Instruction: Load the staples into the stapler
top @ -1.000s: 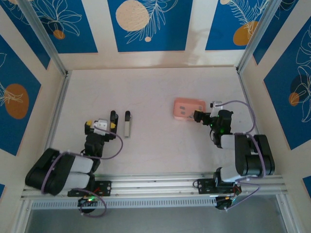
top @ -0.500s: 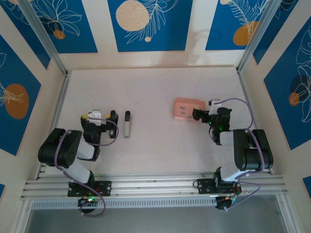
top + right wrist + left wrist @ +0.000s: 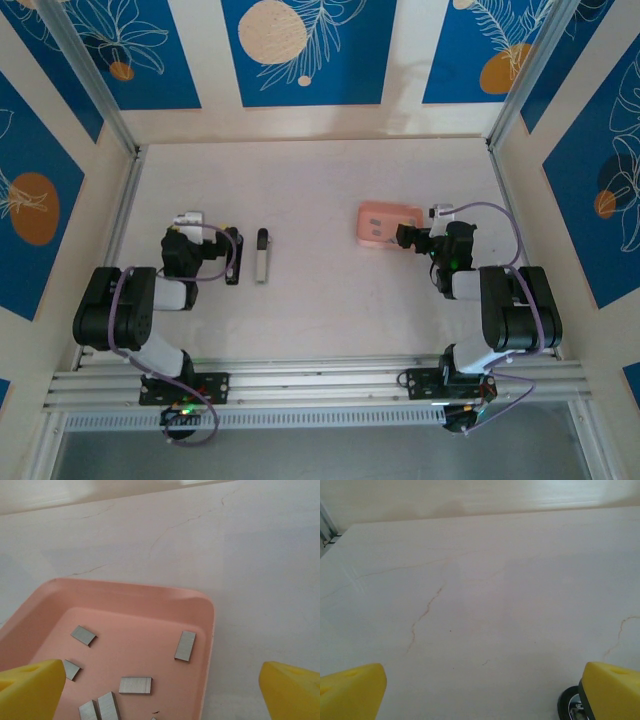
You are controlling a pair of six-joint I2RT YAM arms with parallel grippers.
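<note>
I see L gripper (image 3: 232, 256) wide open, stapler (image 3: 261, 256) just at its 3 o'clock. R gripper (image 3: 406, 239) open too (nothing held), staples (image 3: 135, 685) in tray (image 3: 208, 630) at its 9 o'clock.

Left arm (image 3: 110, 310) and right arm (image 3: 515, 310) had black housings, white segments, lilac cables looped outside; fingertips (image 3: 612, 690) were blunt yellow wedges.

- The tabletop (image 3: 320, 180) is pale, with thin cracks.
- Blue walls (image 3: 340, 60) with white leaves and orange circles stand around the tabletop.
- A silver metal rail (image 3: 320, 381) runs along the tabletop's near edge.
</note>
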